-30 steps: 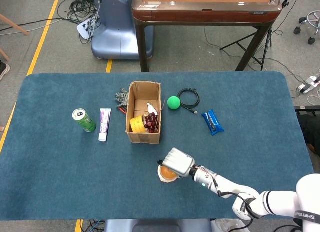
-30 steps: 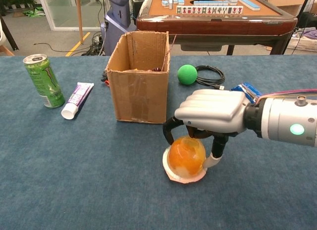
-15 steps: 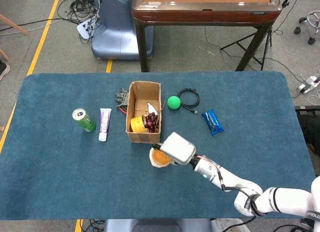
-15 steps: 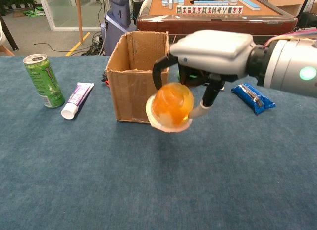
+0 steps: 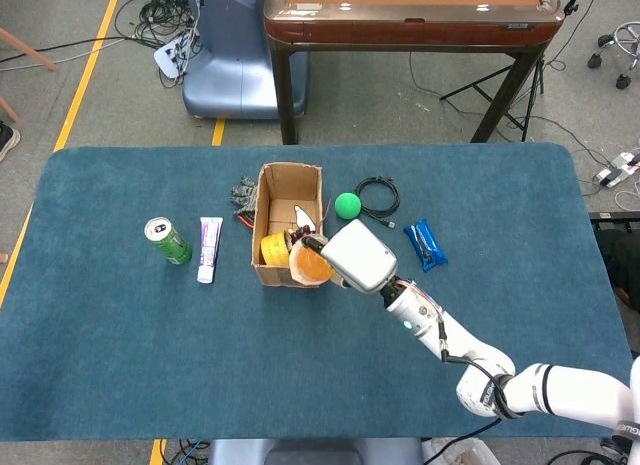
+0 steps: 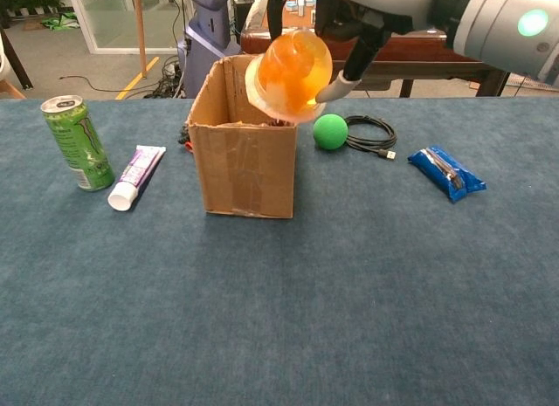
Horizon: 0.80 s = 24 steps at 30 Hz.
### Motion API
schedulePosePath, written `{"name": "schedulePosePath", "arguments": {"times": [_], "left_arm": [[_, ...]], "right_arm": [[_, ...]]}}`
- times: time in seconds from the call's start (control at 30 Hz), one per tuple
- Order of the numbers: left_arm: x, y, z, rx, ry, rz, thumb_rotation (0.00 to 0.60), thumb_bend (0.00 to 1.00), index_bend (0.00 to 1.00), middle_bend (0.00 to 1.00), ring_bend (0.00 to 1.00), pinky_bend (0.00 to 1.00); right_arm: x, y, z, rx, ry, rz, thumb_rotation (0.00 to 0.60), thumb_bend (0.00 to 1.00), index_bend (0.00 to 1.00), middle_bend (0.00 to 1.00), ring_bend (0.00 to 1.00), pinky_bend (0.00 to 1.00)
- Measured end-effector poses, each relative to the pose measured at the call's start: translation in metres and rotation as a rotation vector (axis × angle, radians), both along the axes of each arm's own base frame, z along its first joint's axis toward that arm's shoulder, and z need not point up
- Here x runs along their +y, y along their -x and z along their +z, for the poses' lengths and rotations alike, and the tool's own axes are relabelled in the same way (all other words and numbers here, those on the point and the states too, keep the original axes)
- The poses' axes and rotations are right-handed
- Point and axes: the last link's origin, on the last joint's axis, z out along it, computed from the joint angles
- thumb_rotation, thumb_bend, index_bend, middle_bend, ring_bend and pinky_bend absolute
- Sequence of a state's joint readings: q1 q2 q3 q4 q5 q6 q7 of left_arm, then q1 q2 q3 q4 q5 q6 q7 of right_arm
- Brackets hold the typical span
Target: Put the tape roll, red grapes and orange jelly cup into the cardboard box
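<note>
Right hand (image 5: 358,257) grips the jelly cup (image 6: 292,67) above the box's (image 6: 242,166) right rim, clear of the walls. Tape (image 5: 273,248) and grapes (image 5: 303,241) lie inside. Left hand unseen.

Looks like a robot lab: yellow floor tape (image 5: 88,80), loose cables (image 5: 150,20), mahjong table (image 5: 414,15) behind the blue tabletop (image 5: 120,355).

Orange jelly cup (image 6: 293,67); brown cardboard box (image 6: 244,155); green ball (image 6: 330,131); blue packet (image 6: 446,172); teal table (image 6: 262,319); green can (image 6: 77,142).
</note>
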State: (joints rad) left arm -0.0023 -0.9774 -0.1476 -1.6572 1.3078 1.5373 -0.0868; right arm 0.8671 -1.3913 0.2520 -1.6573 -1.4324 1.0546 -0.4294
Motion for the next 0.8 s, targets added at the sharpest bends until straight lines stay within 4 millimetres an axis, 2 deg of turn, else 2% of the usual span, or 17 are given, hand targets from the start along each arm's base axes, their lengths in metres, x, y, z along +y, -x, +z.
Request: {"name": "schedulePosePath", "arguments": {"times": [0.27, 0.53, 0.67, 0.8], "left_arm": [[-0.002, 0.0, 0.002, -0.006, -0.006, -0.003, 0.6, 0.33, 0.43, 0.44, 0.34, 0.53], [-0.002, 0.0, 0.003, -0.011, -0.002, -0.009, 0.6, 0.33, 0.43, 0.44, 0.34, 0.53], [-0.003, -0.001, 0.003, -0.012, -0.003, -0.013, 0.6, 0.33, 0.43, 0.44, 0.34, 0.53], [-0.003, -0.002, 0.004, -0.013, -0.004, -0.016, 0.6, 0.33, 0.43, 0.44, 0.34, 0.53]], "right_arm": [[-0.029, -0.009, -0.01, -0.016, 0.08, -0.045, 0.6, 0.07, 0.54, 1.0, 0.97, 0.98], [-0.048, -0.03, -0.037, -0.037, 0.094, -0.066, 0.6, 0.07, 0.53, 1.0, 0.97, 0.98], [-0.052, -0.036, -0.048, -0.039, 0.095, -0.064, 0.6, 0.0, 0.34, 1.0, 0.95, 0.97], [-0.05, -0.038, -0.054, -0.046, 0.089, -0.048, 0.6, 0.0, 0.19, 1.0, 0.94, 0.97]]}}
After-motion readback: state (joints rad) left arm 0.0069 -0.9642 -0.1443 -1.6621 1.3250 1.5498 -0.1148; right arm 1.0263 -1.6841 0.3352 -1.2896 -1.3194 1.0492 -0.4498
